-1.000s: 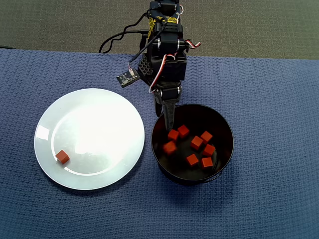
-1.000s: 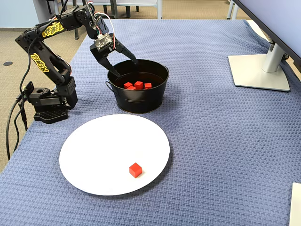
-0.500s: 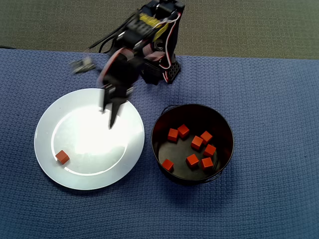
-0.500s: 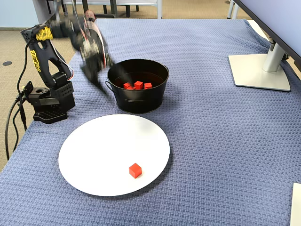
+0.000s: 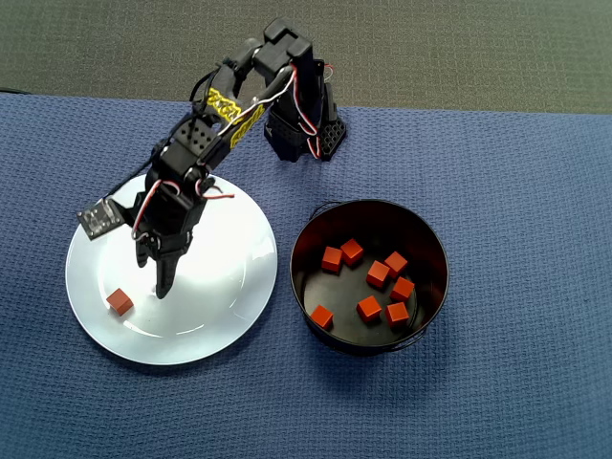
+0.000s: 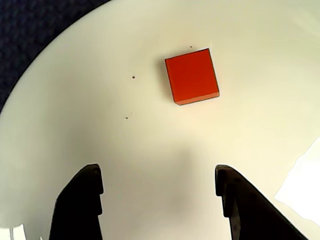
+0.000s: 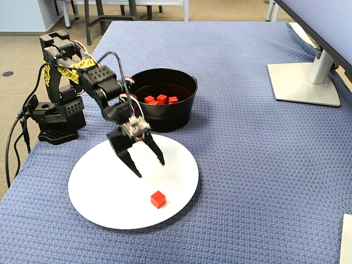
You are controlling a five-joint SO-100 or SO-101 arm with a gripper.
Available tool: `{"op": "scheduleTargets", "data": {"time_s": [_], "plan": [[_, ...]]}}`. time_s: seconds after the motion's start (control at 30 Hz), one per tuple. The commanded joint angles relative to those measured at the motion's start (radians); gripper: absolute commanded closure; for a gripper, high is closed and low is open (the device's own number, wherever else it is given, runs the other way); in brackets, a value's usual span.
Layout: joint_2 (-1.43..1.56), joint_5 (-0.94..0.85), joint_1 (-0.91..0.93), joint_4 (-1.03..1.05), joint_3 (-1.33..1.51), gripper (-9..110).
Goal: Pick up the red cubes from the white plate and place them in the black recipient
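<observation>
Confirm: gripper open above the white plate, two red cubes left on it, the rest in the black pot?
Not quite: only one red cube is left on the white plate, as the overhead view shows. The rest holds: the gripper is open above the plate, and the other cubes lie in the black pot.

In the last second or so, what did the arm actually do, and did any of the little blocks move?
The arm swung from over the black pot across to the white plate. Its gripper now hangs open, empty, just short of the last red cube. One cube in the pot has shifted toward the pot's lower side in the overhead view. Pot, plate and the lone cube stayed put.
</observation>
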Motion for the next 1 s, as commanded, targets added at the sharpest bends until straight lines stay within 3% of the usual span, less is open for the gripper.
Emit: {"op": "scheduleTargets", "data": {"time_s": [0.0,0.53,0.97], "plan": [[-0.026,-0.02,-0.008,-0.069,-0.072,81],[-0.193,-0.135,0.017,-0.235,-0.1,81],[-0.238,-0.183,0.06,-0.255,-0.138,81]]}}
